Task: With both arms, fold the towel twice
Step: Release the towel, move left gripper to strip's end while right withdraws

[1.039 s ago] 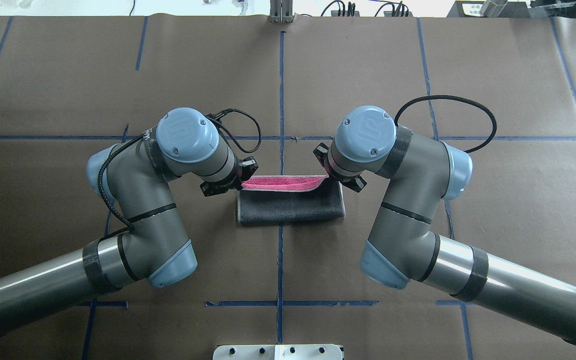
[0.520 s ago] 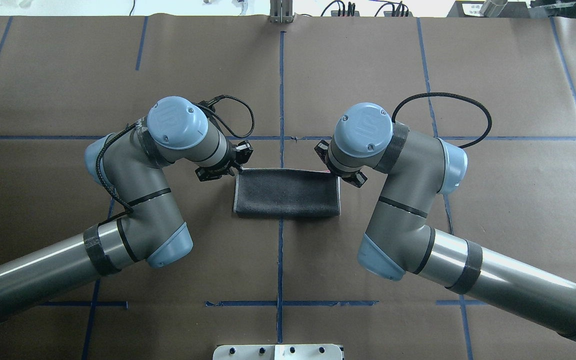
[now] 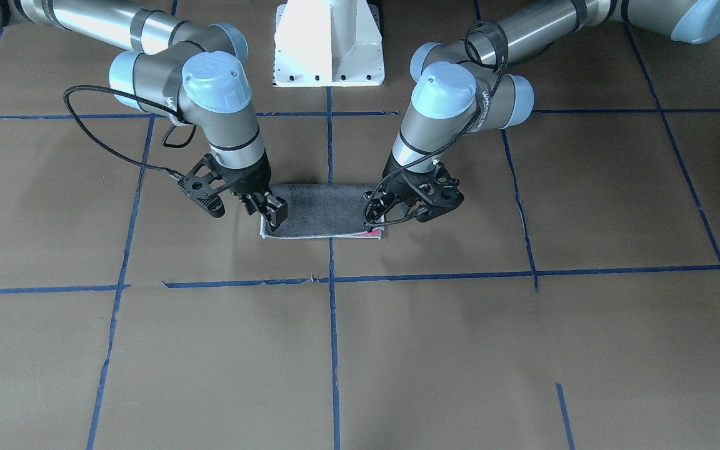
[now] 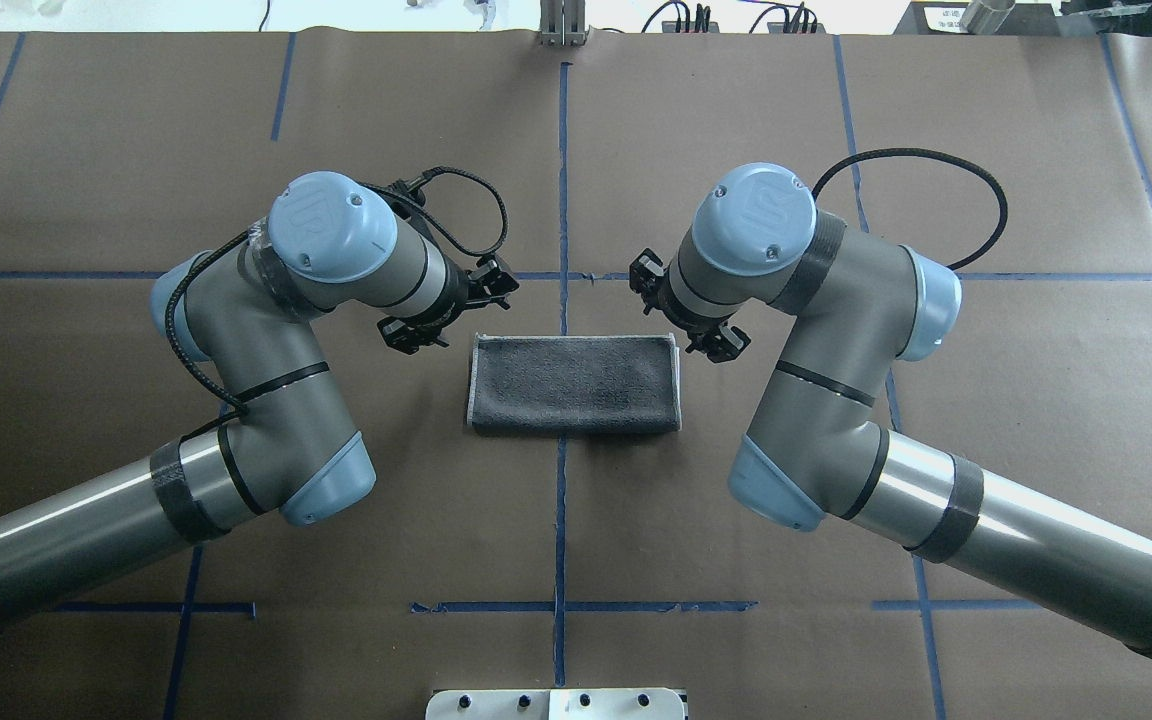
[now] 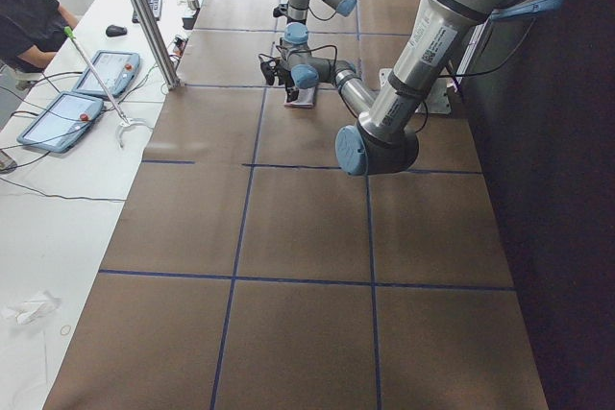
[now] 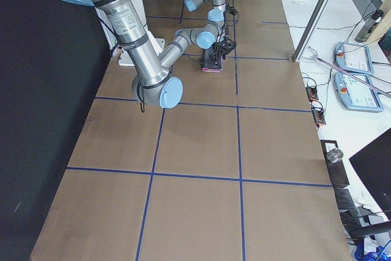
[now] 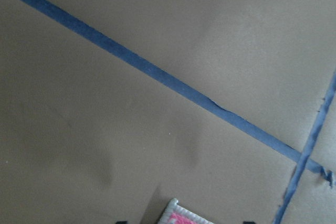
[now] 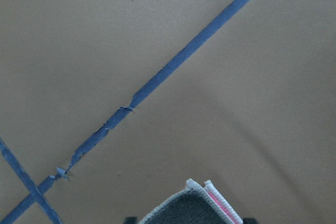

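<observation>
towel grey, whitish border; table brown, blue tape grid.

The towel lies flat in the middle of the tabletop, a low obstacle. The left gripper and the right gripper stand at its two corners farthest from the robot, fingers spread, and block both short ends there. The left arm and the right arm slant in on either side, with an open lane between them from the white base to the towel's near edge. Beyond the far edge, only blue tape lines cross the tabletop.
</observation>
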`<state>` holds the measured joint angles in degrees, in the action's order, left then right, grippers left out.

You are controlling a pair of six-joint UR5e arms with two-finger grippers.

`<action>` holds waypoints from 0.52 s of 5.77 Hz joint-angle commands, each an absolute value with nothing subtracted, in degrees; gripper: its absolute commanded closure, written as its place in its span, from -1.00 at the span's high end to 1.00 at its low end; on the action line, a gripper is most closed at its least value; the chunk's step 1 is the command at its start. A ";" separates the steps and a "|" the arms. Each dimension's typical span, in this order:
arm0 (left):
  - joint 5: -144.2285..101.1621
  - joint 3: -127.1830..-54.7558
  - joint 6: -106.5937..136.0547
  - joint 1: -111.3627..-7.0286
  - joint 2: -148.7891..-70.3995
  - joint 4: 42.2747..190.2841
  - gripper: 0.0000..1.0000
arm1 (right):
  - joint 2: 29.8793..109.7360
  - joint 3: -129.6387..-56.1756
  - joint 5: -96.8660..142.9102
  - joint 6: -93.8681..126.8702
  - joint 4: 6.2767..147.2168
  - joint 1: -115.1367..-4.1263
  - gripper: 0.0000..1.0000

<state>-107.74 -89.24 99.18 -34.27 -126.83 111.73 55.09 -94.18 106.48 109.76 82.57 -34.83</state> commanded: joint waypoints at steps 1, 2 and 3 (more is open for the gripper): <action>-108.90 -94.20 107.50 -32.88 -123.68 110.40 0.70 | 58.95 -98.86 111.15 109.17 82.18 -37.16 0.98; -108.55 -93.87 112.45 -30.87 -123.05 110.30 0.65 | 60.28 -100.62 112.05 105.94 82.18 -38.57 0.98; -108.28 -93.17 112.67 -29.54 -122.96 110.30 0.60 | 62.21 -102.03 114.15 104.78 82.18 -39.54 0.99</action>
<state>-108.52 -93.56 110.96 -30.96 -123.26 110.39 60.42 -100.49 112.29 106.34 82.19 -38.46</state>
